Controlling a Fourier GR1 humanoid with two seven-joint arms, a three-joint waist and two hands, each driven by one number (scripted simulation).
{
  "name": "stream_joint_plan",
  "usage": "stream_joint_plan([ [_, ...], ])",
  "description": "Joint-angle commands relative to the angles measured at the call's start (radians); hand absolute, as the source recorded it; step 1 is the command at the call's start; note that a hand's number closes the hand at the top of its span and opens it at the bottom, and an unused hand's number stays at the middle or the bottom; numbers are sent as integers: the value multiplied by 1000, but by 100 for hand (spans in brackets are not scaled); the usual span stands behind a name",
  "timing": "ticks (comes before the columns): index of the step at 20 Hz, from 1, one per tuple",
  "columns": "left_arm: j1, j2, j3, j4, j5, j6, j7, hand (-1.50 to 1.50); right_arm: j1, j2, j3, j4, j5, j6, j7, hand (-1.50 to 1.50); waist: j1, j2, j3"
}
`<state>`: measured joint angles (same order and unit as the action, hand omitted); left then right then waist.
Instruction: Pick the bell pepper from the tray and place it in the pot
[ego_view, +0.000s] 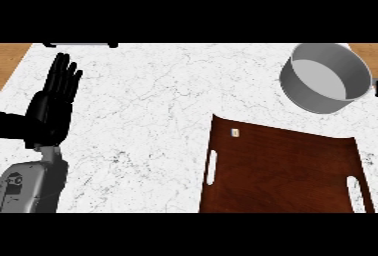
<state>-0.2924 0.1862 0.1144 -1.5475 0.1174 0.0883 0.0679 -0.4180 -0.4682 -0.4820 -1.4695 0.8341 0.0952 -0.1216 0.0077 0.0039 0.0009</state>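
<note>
A dark brown wooden tray (284, 172) with slot handles lies at the lower right of the white marble counter. A tiny pale object (235, 132) sits near the tray's far left corner; I cannot tell what it is, and no bell pepper shows on the tray. The grey round pot (325, 77) stands at the upper right, beyond the tray, and its inside looks bare. My left hand (53, 102) is at the left edge, open with fingers straight up, far from the tray and the pot. My right hand is out of view.
A grey item with dark ends (80, 44) peeks in at the counter's far left edge. Wood floor shows past the counter's top corners (13, 60). Bare marble (148, 115) spreads between my left hand and the tray.
</note>
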Motion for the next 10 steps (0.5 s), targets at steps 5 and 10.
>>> stream_joint_plan([
  [5, -29, 3, 6, 20, 14, -22, 1, 0, -181, -170, -66, 555, -45, -128, -293, 150, 13, 4, 1],
  [10, 40, -16, -21, -42, -11, -10, -5, 0, -301, -217, -46, 838, 14, -263, -384, 150, 27, 5, 1],
])
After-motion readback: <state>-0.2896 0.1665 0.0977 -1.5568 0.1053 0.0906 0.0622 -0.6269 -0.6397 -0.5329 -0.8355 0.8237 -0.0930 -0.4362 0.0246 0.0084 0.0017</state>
